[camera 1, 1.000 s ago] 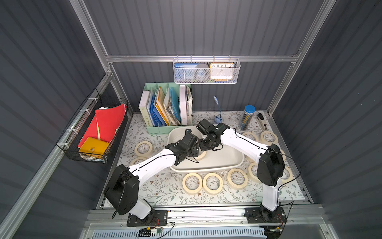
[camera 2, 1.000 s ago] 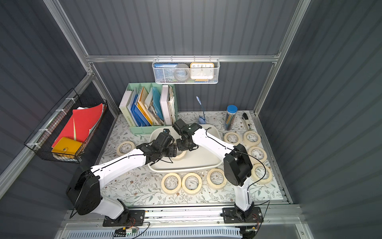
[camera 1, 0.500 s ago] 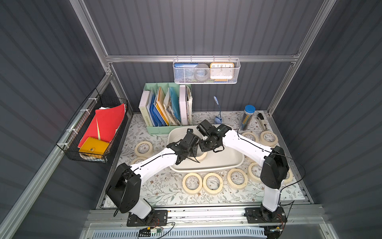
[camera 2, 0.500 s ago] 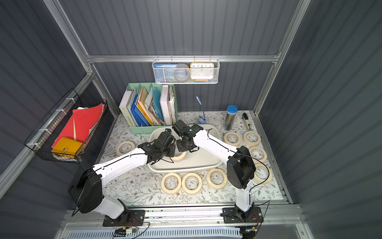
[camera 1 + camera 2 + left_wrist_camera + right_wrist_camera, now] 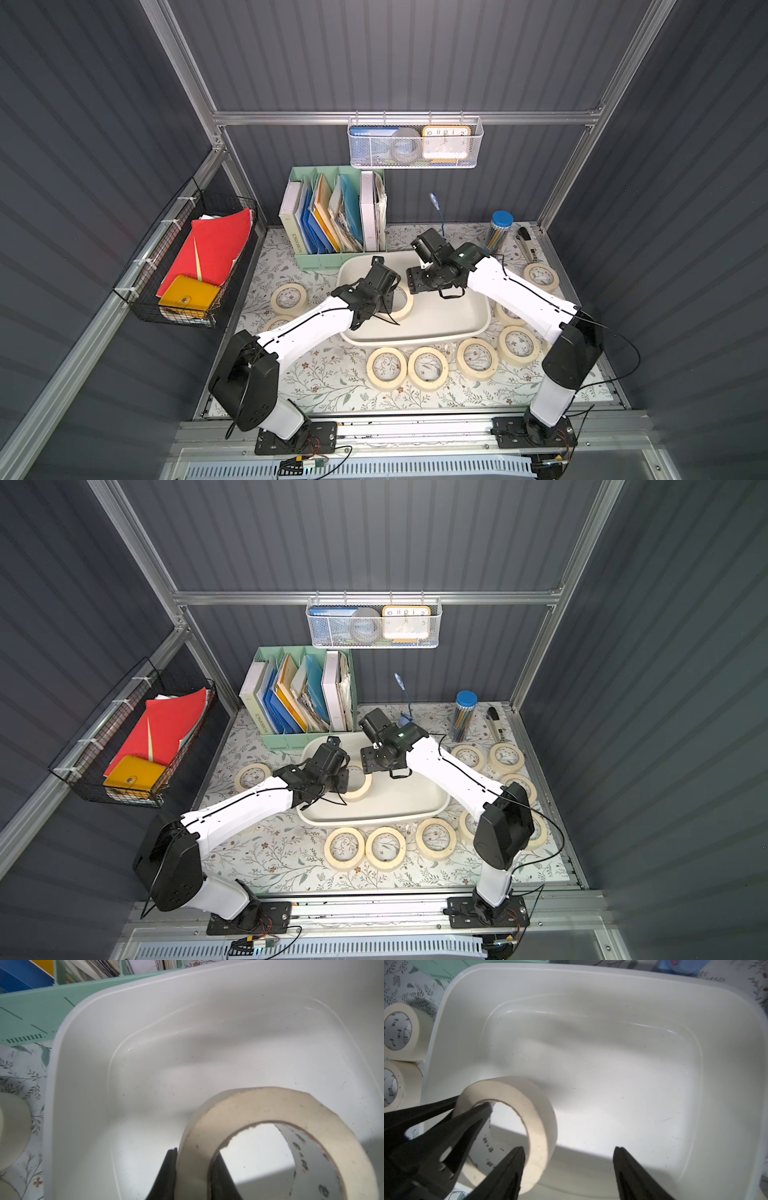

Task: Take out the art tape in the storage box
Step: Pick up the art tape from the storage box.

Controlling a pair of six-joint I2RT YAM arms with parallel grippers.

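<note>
Just then, the last roll of art tape (image 5: 259,1105) appeared to change hands inside the storage box (image 5: 83,1064). The left gripper (image 5: 194,1157), open a second before, had clamped shut across the roll's wall, one finger inside the cardboard core and one outside. The right gripper (image 5: 568,1149), nearly closed a second before, had spread its jaws wide and held nothing; one of its fingers stood just beside the roll without pinching it (a handover, by the look of it, though the small earlier views did not show whether the right had truly gripped). Seen from above, the roll (image 5: 409,305) was tipped up in the left half of the tub, between the two wrists and within the tub's outline. The rest of the box floor looked bare in both wrist views; the other rolls (image 5: 428,386) lay flat on the floral mat (image 5: 332,382) around the box. By that reckoning only this one roll remained to come out; the left arm had the grip it needed to lift it over the rim, and the right arm's open claw would probably have to back away first.
</note>
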